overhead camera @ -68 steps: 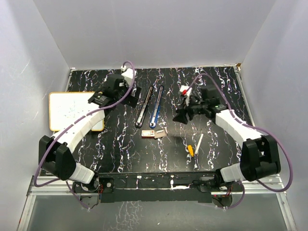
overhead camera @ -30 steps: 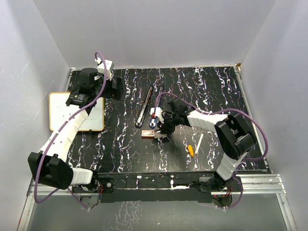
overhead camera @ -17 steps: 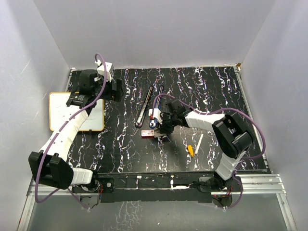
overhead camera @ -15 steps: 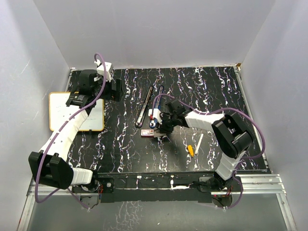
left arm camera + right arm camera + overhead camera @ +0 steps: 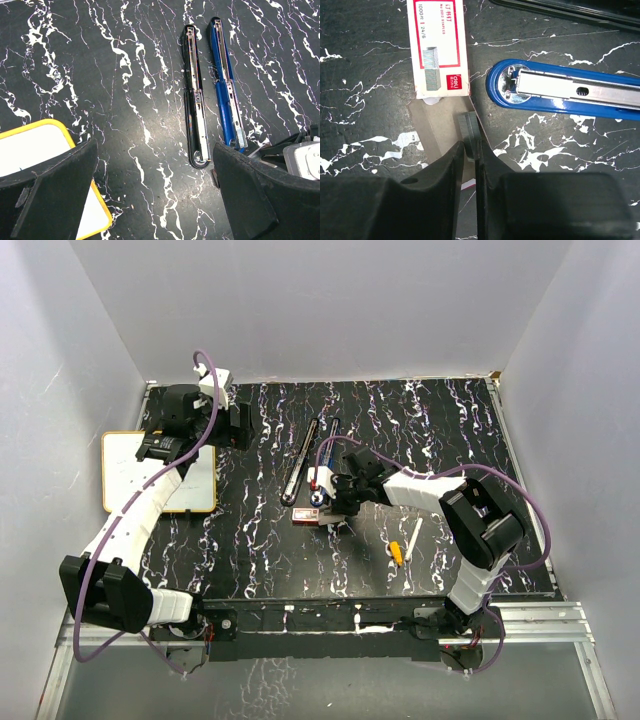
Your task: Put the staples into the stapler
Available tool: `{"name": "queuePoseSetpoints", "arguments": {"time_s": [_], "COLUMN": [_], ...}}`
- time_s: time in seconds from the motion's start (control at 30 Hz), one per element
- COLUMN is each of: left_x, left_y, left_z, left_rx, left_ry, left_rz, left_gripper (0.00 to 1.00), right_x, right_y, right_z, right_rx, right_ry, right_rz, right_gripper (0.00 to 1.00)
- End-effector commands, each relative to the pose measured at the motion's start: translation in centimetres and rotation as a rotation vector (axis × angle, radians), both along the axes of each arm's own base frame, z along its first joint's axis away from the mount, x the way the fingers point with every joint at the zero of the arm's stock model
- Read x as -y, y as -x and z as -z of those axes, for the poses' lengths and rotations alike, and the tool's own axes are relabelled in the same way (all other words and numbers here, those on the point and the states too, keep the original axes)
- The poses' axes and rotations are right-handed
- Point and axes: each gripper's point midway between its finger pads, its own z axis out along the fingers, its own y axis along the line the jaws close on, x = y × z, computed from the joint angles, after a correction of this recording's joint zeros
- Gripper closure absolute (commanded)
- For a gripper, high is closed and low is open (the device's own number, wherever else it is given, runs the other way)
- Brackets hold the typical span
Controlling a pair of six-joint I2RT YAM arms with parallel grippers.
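**Right hand pinching a staple strip at the near end of the open blue stapler**

Nearest you, right of centre on the desk (image 5: 430,430), lies a white stick beside an orange-yellow object, apart from the work. Just beyond it and to the left, your right hand (image 5: 470,146) is closed to a narrow slit. The end of a grey staple strip (image 5: 468,131) is pinched between its fingers, over the tan tray (image 5: 436,131) of the staple box (image 5: 438,50). The red-and-white sleeve of the box lies flat just left of the strip.

Just beyond the hand is the rounded near end of the blue stapler (image 5: 560,92), laid open with its metal channel facing up. The black stapler (image 5: 196,115), also open, lies parallel just to its left. Both run toward the far side. At the left edge sits a yellow-framed whiteboard (image 5: 140,470). Farthest, at the far left, your left hand (image 5: 155,150) hangs above the desk with its fingers spread wide and nothing between them.

Hazards, as judged from this view:
- You appear to hold only one end of the strip, so it may pivot in the grip or snap where the staples are glued.
- The light tray may lift with the strip and spill its contents.
- The channel is narrow, and a tilted strip would ride on its wall and scatter.
- Nothing steadies the blue stapler, so a push from the strip could slide it.
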Motion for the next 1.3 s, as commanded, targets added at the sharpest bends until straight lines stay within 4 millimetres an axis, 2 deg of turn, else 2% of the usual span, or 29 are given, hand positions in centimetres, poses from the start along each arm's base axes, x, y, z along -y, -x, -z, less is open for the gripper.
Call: {"name": "queuePoseSetpoints", "arguments": {"time_s": [0.0,0.07,0.1,0.13,0.33,0.57,0.83,0.93,1.13,1.27], "left_x": [0.0,0.0,0.0,-0.1,0.2,0.4,0.7,0.7,0.7,0.7], "left_y": [0.3,0.3,0.3,0.2,0.2,0.3,0.6,0.6,0.7,0.7], "left_z": [-1.0,-0.9,-0.8,-0.8,-0.4,-0.2,0.0,-0.1,0.0,0.1], "left_rx": [0.033,0.034,0.033,0.034,0.022,0.019,0.019,0.022,0.027,0.025], "left_ry": [0.017,0.012,0.011,0.008,0.013,0.017,0.027,0.024,0.021,0.021], "left_rz": [0.011,0.013,0.013,0.013,0.027,0.037,0.059,0.059,0.063,0.063], "left_gripper": [0.03,0.03,0.03,0.03,0.03,0.03,0.03,0.03,0.03,0.03], "right_x": [-0.5,-0.7,-0.9,-1.0,-1.1,-1.1,-1.6,-1.5,-0.8,-0.4], "right_y": [-0.2,0.0,-0.1,0.0,0.4,0.0,-0.5,-0.5,-0.4,0.0], "right_z": [-0.5,-0.7,-1.9,-2.3,-2.6,-2.7,-4.3,-4.3,-3.8,-3.2], "right_rx": [0.032,0.022,0.036,0.036,0.023,0.044,0.06,0.064,0.058,0.054], "right_ry": [-0.012,-0.017,-0.037,-0.045,-0.062,-0.062,-0.111,-0.109,-0.078,-0.055], "right_rz": [-0.025,-0.033,-0.039,-0.044,-0.054,-0.028,0.004,0.006,0.008,0.001], "right_gripper": [0.83,0.85,0.86,0.87,0.92,0.92,0.92,0.92,0.77,0.71]}}
